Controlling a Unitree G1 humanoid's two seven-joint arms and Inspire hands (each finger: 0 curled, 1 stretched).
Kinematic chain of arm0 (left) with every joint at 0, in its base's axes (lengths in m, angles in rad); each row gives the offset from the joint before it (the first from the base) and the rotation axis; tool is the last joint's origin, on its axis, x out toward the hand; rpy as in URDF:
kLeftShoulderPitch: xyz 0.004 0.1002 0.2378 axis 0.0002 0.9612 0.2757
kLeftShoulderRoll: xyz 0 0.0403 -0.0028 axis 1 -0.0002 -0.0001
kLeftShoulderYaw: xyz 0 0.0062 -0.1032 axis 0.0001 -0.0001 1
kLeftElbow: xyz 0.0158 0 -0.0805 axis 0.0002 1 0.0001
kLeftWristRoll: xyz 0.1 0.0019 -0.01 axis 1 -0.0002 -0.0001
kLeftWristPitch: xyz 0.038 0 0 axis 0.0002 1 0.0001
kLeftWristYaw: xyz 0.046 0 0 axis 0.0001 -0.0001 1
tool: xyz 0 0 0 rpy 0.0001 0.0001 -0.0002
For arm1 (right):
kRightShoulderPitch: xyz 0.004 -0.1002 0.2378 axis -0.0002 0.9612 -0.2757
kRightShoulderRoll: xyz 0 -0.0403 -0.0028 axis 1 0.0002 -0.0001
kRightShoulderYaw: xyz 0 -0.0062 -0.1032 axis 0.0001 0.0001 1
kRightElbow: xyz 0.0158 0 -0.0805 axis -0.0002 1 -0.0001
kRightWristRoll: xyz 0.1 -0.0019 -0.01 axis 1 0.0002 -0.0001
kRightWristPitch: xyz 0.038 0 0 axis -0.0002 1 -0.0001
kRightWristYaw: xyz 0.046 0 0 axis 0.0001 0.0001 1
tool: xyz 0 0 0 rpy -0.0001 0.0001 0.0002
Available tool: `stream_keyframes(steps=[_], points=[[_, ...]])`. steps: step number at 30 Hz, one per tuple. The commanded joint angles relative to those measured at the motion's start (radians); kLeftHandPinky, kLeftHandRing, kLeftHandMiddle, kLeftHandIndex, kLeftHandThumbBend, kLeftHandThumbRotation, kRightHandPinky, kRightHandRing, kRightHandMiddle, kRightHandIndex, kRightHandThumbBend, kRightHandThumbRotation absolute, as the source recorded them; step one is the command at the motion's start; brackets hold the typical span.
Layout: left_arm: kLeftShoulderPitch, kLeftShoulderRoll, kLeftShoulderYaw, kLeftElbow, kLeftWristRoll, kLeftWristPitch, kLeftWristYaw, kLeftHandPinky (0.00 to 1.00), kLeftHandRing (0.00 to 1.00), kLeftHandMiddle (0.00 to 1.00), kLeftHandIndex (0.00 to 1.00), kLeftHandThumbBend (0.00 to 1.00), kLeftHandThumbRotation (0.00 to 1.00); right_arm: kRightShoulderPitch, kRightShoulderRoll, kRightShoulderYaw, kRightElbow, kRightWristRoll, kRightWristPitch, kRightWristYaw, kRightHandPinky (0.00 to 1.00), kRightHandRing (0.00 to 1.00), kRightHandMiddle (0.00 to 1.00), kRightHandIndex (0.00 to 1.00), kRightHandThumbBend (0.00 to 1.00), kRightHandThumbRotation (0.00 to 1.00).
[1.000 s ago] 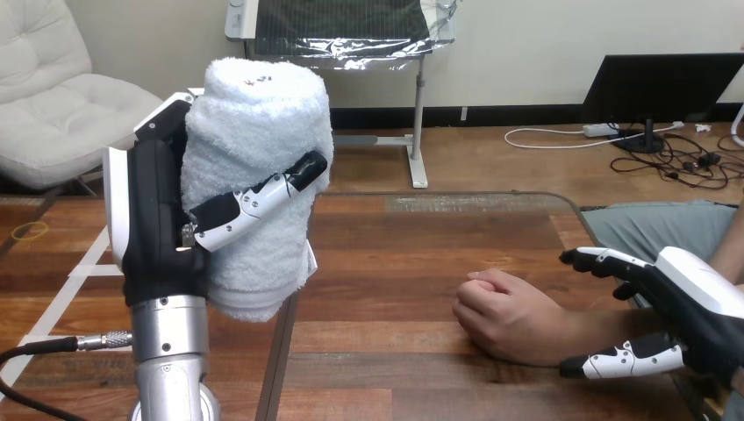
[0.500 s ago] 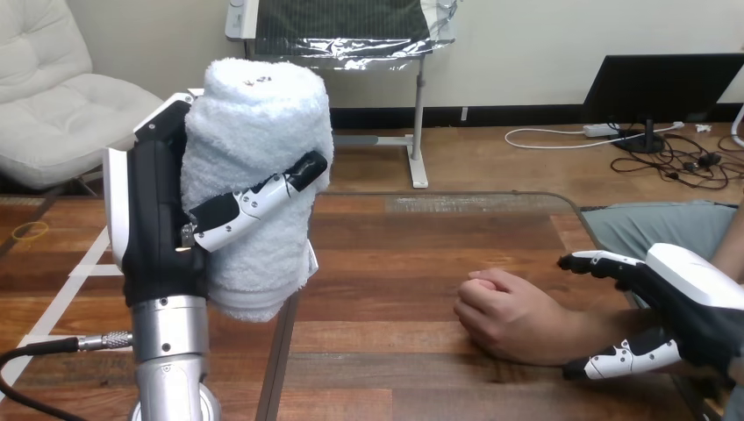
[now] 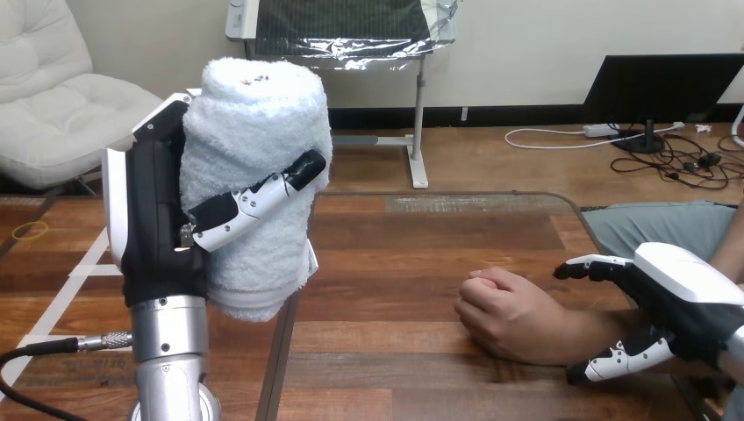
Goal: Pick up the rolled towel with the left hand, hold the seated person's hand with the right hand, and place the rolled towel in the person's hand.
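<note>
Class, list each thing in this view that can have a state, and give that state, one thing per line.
rolled towel: upright, lifted off the table, gripped by the left hand.
left hand: shut on the rolled towel.
right hand: open, straddling the person's wrist, not closed on it.
person's hand: loosely curled, empty, resting on the table.

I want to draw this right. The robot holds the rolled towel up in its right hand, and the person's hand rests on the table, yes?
Not quite. The head view shows the towel in the robot's left hand, not its right hand. The person's hand does rest on the table.
</note>
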Motion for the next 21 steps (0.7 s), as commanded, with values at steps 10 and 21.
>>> stream_keyframes(steps=[10,21], points=[[-0.055,0.0,0.008,-0.013,0.004,-0.028,0.002,0.16,0.21,0.28,0.34,0.45,0.0,-0.125,-0.032,0.086,0.107,-0.13,0.024,-0.095,0.79,0.81,0.82,0.8,1.0,0.2],[-0.054,0.002,0.01,-0.01,0.012,-0.036,0.008,0.16,0.21,0.28,0.34,0.46,0.0,-0.179,-0.03,0.152,0.193,-0.2,0.035,-0.138,0.77,0.79,0.8,0.78,1.0,0.21]])
